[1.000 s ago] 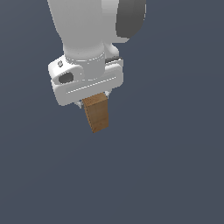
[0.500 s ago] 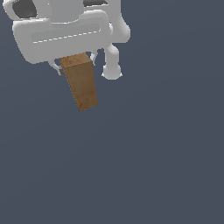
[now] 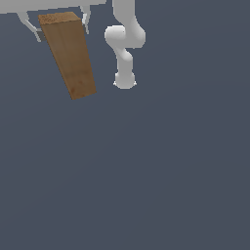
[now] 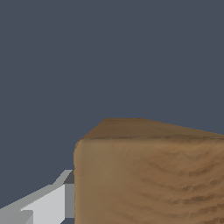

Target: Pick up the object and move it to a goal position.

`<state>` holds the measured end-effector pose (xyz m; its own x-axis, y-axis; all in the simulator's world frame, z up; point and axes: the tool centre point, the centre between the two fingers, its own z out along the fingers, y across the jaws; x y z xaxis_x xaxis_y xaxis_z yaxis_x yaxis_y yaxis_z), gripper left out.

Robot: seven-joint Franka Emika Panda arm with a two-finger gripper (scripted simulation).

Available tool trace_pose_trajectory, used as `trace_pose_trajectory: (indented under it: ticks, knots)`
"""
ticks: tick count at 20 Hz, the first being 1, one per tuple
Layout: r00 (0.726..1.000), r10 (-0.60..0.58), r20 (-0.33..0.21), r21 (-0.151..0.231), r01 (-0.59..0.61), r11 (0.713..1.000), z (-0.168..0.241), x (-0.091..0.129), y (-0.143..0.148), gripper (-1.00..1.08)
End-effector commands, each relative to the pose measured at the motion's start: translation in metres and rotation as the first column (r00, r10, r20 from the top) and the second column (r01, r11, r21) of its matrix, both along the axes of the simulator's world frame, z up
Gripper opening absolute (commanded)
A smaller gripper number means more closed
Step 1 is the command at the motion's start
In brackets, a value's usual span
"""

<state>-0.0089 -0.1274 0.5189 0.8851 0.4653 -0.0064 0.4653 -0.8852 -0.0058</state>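
Carrying the wooden block (image 3: 68,56), clamped between the gripper (image 3: 61,27) fingers, we advise steady travel, avoiding swing.

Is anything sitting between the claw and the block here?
Nothing visible. The block sits directly between the claw's fingers, one on each side of its upper end, and hangs tilted below. The wrist view shows a finger right against the wood. No goal marker is visible.

A plain dark grey-blue floor (image 3: 161,171) carries only the white arm's base (image 3: 124,80).
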Motion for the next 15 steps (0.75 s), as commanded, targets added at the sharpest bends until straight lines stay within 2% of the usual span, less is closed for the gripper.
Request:
trace_pose_trajectory:
  ticks: [1,15]
  knots:
    - [1.000,0.001,0.008,-0.002,-0.001,1.000,0.017,-0.003,-0.004,-1.00]
    - [1.000,0.001,0.008,-0.002,-0.001,1.000,0.040,-0.006,-0.013,-1.00]
